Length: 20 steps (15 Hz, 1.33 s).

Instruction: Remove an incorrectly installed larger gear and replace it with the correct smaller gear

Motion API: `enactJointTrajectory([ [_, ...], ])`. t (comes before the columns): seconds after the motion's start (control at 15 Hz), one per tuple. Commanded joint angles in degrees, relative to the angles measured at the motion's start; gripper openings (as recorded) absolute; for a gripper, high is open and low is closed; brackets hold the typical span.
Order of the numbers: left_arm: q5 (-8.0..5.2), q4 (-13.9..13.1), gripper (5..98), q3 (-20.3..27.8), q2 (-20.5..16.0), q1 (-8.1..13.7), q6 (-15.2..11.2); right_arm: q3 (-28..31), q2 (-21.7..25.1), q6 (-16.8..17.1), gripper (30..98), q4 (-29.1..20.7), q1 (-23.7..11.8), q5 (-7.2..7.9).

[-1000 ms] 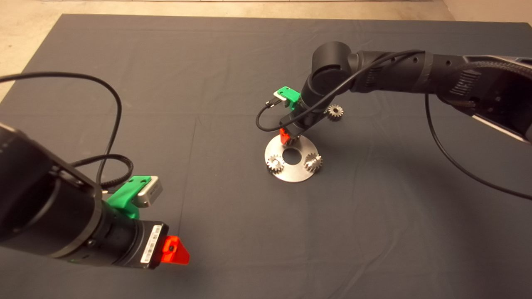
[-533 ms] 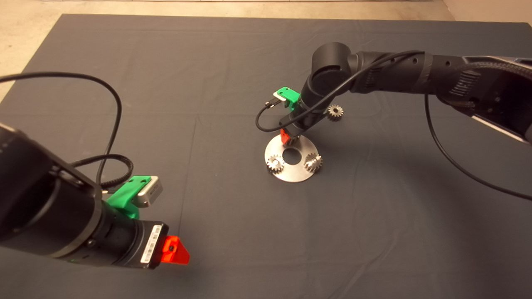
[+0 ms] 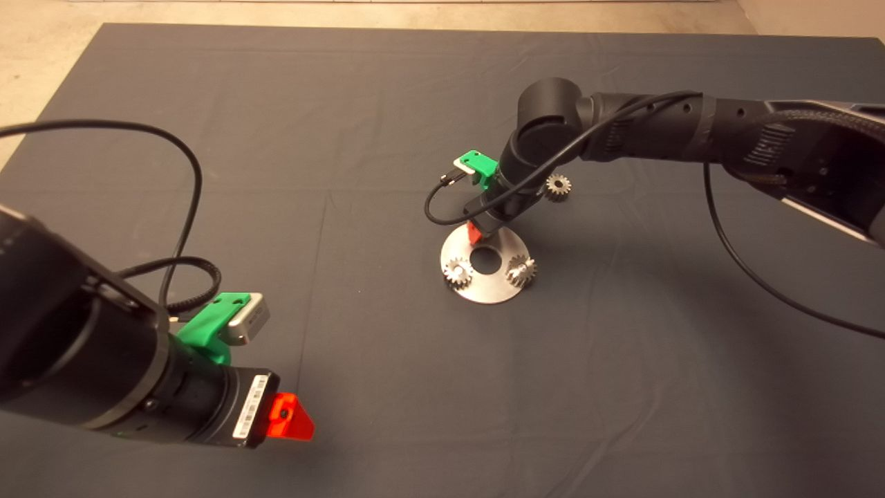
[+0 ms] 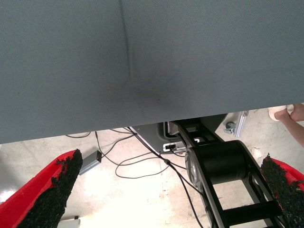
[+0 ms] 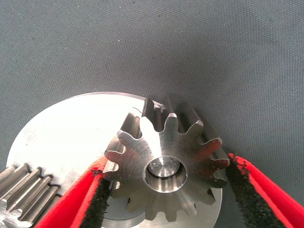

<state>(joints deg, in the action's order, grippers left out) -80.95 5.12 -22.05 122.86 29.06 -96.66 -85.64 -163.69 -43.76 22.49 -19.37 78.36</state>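
Note:
The larger gear (image 5: 164, 164), shiny steel with long flared teeth, sits on a pin at the far edge of the round steel plate (image 5: 61, 137). My right gripper (image 5: 167, 161) is shut on it, one black pad pressing its teeth on each side. In the head view this gripper (image 3: 477, 234) points down at the plate (image 3: 484, 294) and covers the larger gear. The smaller gear (image 3: 557, 186) lies on the mat just behind the right wrist. My left gripper (image 3: 290, 415) waits at the lower left, open (image 4: 171, 190) with nothing in it.
Two other small shiny gears (image 3: 457, 271) (image 3: 520, 270) stand on the plate's near side, either side of its centre hole; one (image 5: 26, 190) shows beside my right gripper. The left wrist view shows the mat's edge, floor cables and a person's foot (image 4: 285, 111).
The right arm has dropped slightly lower over the plate's far edge. The left arm and the gears have not moved.

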Motion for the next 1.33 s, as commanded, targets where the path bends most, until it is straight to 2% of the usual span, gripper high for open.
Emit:
enactJointTrajectory([
  [0.0,-0.27,-0.81,97.6,0.71,-0.2,0.39,0.07,0.49,-0.1,0.15,62.5,1.59,-1.2,-0.12],
  [0.2,-0.27,-0.9,97.6,0.8,-0.2,0.39,0.05,0.4,-0.18,0.35,61.1,1.68,-1.2,-0.2],
  [0.33,-0.27,-0.9,97.6,0.8,-0.2,0.39,0.07,0.14,-0.45,0.35,55.3,1.77,-1.2,-0.23],
  [0.47,-0.27,-0.9,97.6,0.8,-0.2,0.39,-0.02,0.05,-0.62,1.13,55.0,2.47,-1.2,-0.23],
  [0.6,-0.27,-0.9,97.6,0.8,-0.2,0.39,0.07,0.14,-0.77,1.22,51.7,2.61,-1.15,-0.23],
  [1.27,-0.27,-0.9,97.6,0.8,-0.2,0.39,-0.02,0.14,-0.8,1.31,48.9,3.08,-1.17,-0.29],
])
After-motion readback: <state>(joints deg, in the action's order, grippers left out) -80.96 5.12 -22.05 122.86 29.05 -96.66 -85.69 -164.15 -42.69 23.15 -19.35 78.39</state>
